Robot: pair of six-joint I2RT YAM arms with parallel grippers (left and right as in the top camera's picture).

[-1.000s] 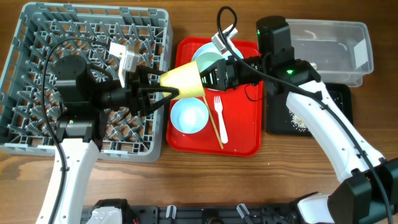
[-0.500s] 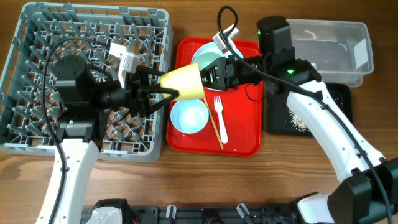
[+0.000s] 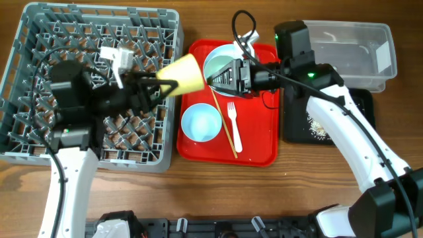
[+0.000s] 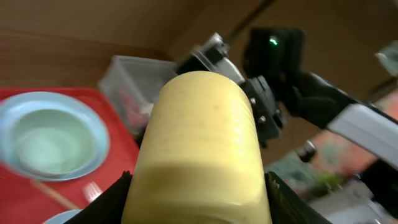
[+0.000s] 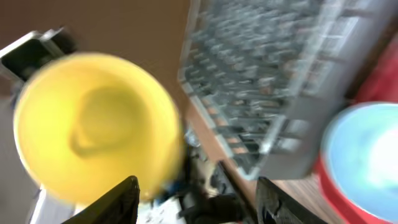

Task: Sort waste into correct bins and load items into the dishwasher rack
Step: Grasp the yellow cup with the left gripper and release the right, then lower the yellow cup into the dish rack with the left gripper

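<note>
Yellow cup (image 3: 184, 74): smooth matte plastic, tapered, held sideways; left tool (image 3: 165, 84) clamped on its narrow end. Right tool (image 3: 213, 79) fingers apart, just beside the rim.

Wooden table (image 3: 297, 192): grey rack (image 3: 152, 46), red tray (image 3: 258, 142), clear tub (image 3: 344, 46), black tray (image 3: 294, 125).

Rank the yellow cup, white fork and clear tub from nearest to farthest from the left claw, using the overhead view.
From the left claw:
1. yellow cup, in its grip.
2. white fork, on the red tray.
3. clear tub, at the far corner.
</note>
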